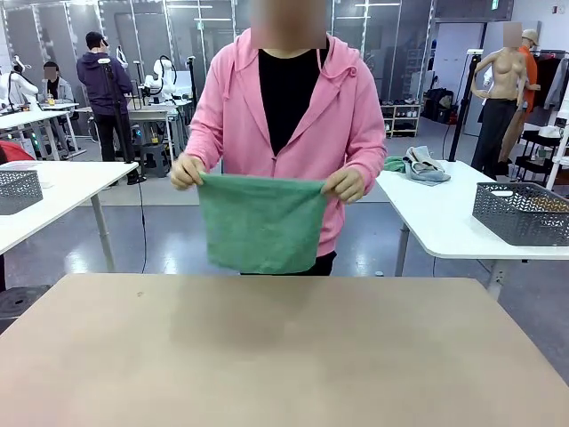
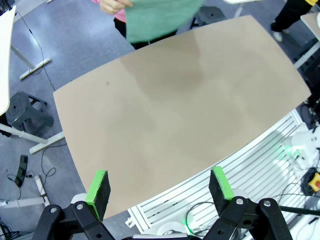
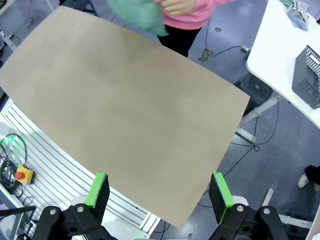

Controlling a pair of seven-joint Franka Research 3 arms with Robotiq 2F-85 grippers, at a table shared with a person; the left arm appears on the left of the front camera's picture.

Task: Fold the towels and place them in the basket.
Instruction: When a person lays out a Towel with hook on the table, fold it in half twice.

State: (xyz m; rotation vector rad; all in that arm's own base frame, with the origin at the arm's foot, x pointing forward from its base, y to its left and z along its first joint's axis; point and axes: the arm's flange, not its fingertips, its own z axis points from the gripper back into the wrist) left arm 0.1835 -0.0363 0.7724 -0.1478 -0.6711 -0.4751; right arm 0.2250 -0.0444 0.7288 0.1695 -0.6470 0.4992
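As I judge it, the task is at its very start. The mint green towel (image 1: 260, 222) is not on the worktop (image 1: 284, 356). The person standing beyond the far edge holds it up in the air by its two upper corners, with one of the person's hands (image 1: 187, 171) at one corner and the other (image 1: 345, 184) at the opposite one. It hangs flat and unfolded, and its lower hem is just above the middle of the far edge.

The robot's left hand (image 2: 159, 181) stands wide, its green pads well apart with nothing between them. It is raised over the near edge and looks down on the bare tan surface. The right hand (image 3: 159, 181) is the same: wide, empty and raised over the near edge.

No fold is made and no towel is in a basket. A dark mesh basket (image 1: 524, 212) stands on a white side table (image 1: 436, 222) off the right edge, well apart from both hands. I cannot tell whether it is the one meant. A heap of cloth (image 1: 418, 166) lies on that same table, too small to tell whether it includes the second towel.

Everything is left to do. The green towel has to come down onto the worktop, be folded and go into the basket, and then the other towel the same.
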